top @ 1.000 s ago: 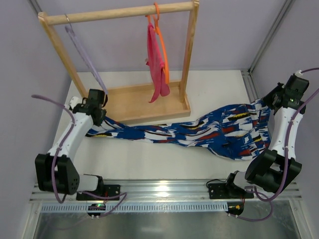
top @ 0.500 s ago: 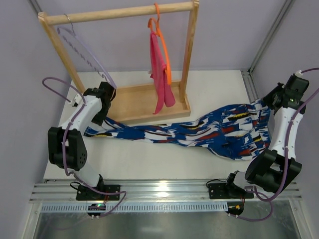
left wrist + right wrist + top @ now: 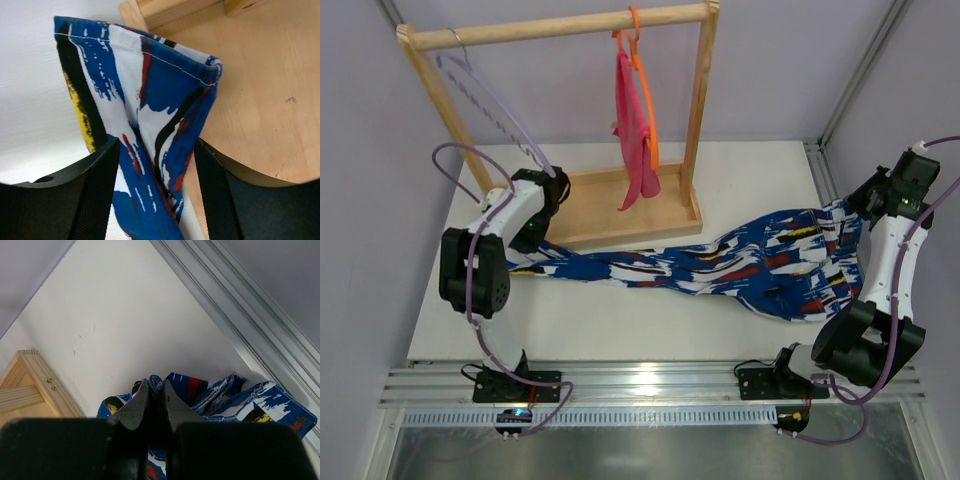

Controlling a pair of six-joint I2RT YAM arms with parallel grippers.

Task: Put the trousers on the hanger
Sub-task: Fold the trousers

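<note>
The trousers (image 3: pixel 720 265), in a blue, white, red and black print, lie stretched across the table from left to right. My left gripper (image 3: pixel 530 228) hangs over their left leg end by the corner of the rack's base. In the left wrist view the hemmed leg end (image 3: pixel 150 90) runs between the fingers (image 3: pixel 95 190) with gaps on both sides, so the left gripper (image 3: pixel 156 192) is open. My right gripper (image 3: pixel 858 207) is shut on a fold of the trousers (image 3: pixel 159 382) at the far right. The lilac hanger (image 3: pixel 490 105) hangs from the left of the rod.
A wooden rack (image 3: pixel 560 25) with a tray-like base (image 3: pixel 610 200) stands at the back. An orange hanger (image 3: pixel 648 100) on its rod carries a pink cloth (image 3: pixel 632 130). A metal rail (image 3: pixel 820 170) borders the table's right edge.
My left gripper has opened and let go of the trouser leg, and the left arm has come down a little. The lilac hanger has swung round. The right arm stayed put.
</note>
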